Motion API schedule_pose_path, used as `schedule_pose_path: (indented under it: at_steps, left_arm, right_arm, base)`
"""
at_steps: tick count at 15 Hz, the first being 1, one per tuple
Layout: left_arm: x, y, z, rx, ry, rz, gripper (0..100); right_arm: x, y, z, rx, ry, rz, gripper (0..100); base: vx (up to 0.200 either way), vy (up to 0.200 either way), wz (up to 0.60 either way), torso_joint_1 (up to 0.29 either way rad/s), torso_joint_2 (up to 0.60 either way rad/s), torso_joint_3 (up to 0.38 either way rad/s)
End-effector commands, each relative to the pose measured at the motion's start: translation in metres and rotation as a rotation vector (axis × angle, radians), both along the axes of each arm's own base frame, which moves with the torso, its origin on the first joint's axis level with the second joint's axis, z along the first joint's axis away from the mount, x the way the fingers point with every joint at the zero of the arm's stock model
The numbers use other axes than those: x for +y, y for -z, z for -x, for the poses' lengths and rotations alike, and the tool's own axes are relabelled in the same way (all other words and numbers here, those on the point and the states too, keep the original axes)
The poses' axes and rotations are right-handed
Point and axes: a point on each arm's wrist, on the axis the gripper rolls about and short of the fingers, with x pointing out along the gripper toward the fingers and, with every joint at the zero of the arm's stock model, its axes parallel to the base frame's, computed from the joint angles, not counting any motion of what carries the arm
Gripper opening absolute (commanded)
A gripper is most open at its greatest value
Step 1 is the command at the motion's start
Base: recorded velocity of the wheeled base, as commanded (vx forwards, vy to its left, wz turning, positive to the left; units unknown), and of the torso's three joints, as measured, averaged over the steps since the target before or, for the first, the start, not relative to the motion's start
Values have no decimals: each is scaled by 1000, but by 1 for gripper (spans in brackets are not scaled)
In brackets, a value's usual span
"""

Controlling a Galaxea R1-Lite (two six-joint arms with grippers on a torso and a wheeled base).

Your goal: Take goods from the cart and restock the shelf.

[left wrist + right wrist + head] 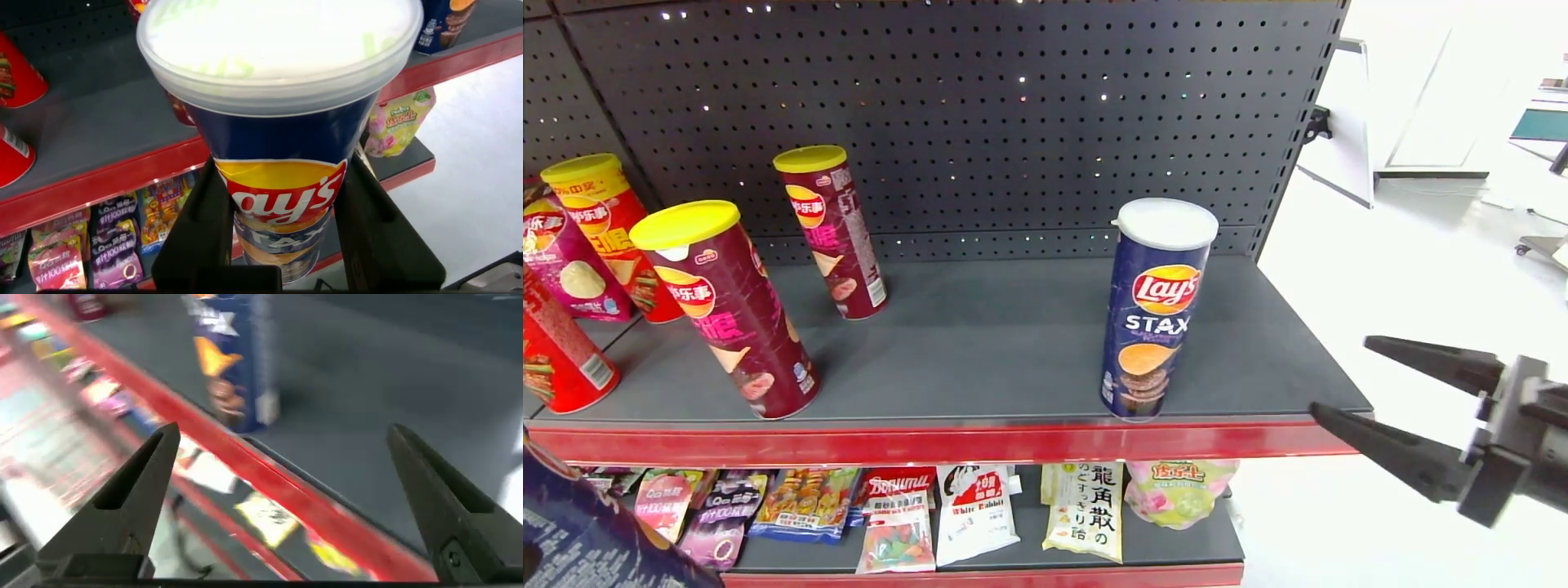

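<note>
First, the head view looks down on the grey shelf (980, 351) with its red lip (931, 443). A standing can (1156, 314), dark blue with a white lid, is upright near the front edge toward the right end. Two maroon cans (727, 306) with yellow lids stand well to its left, and red cans (560, 351) crowd the far left. Snack bags (972, 510) lie on the lower shelf (1176, 539) beneath. The right gripper (1341, 376) hangs off the shelf's right end, about level with the red lip, its two black fingers spread wide with nothing between them. A dark blue curve in the lower left corner is the held can (572, 531). The left wrist view gives what that corner cuts off: the left gripper (283, 175) has its fingers pressed against both sides of the held can (282, 122), which is upright with its white lid on, out in front of the shelf. The right wrist view, blurred, shows the same wide, empty spread of the right gripper (282, 445), with the standing can (233, 359) beyond the red lip and apart from the fingers.
</note>
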Motion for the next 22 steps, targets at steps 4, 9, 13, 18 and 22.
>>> schedule_pose_path:
  at_steps: [4, 9, 13, 18, 22]
  left_arm:
    - [-3, -7, -11, 34, 58, 5, 0]
    - [-3, -7, -14, 43, 49, 3, 0]
    - [-3, -10, -15, 26, 48, 12, 0]
    - [-3, -9, -14, 25, 46, 23, 0]
    - [-3, -9, -14, 25, 45, 22, 0]
  right_arm:
    - [-77, 10, 162, -64, 578, 62, 100]
    - [-61, 49, 180, 25, 932, 54, 100]
    - [-61, 93, 159, -107, 708, 25, 100]
    - [-59, 114, 152, -191, 637, -39, 100]
    - [-58, 118, 151, -159, 607, -61, 100]
  base:
    - [0, 0, 0, 0, 0, 0]
    - [0, 0, 0, 0, 0, 0]
    - [0, 0, 0, 0, 0, 0]
    - [0, 0, 0, 0, 0, 0]
    - [0, 0, 0, 0, 0, 0]
